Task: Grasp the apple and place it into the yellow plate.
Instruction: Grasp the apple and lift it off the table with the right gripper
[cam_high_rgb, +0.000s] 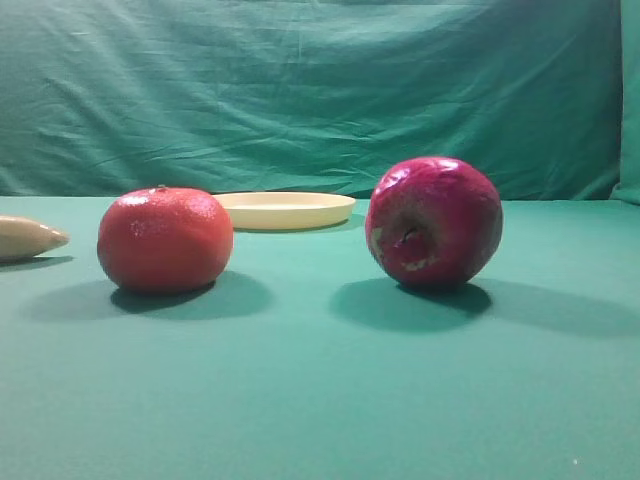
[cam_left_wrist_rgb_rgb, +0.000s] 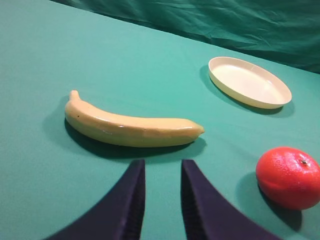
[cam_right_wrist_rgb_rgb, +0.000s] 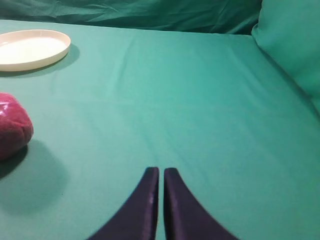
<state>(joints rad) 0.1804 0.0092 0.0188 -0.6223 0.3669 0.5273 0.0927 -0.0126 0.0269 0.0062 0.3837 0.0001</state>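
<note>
A green-draped table (cam_high_rgb: 320, 400) is carrying four things. In the exterior high view the apple (cam_high_rgb: 434, 222) is sitting at about 3 o'clock of centre, dimpled hollow facing the camera, resting on the cloth and untouched. The yellow plate (cam_high_rgb: 285, 209) is lying behind it, toward 11 o'clock of the apple and well apart from it. A tangerine-like fruit (cam_high_rgb: 165, 240) is standing at 9 o'clock, and the tip of a banana (cam_high_rgb: 30, 237) is showing at the left edge.

The right claw (cam_right_wrist_rgb_rgb: 161, 172) is hovering over bare cloth with its fingers pressed nearly together, holding nothing; in its view the apple is at 9 o'clock, half cut off by the frame edge. The left claw (cam_left_wrist_rgb_rgb: 162, 167) is standing narrowly parted, empty, just short of the banana.

Risks, as a judgement: with the right claw this narrow, it would likely nudge the round, glossy apple and set it rolling unless it widens first. A pinch off-centre could squeeze the apple out sideways. The orange fruit is sitting close to the plate's line and could be mistaken for the target or bumped on the way.
</note>
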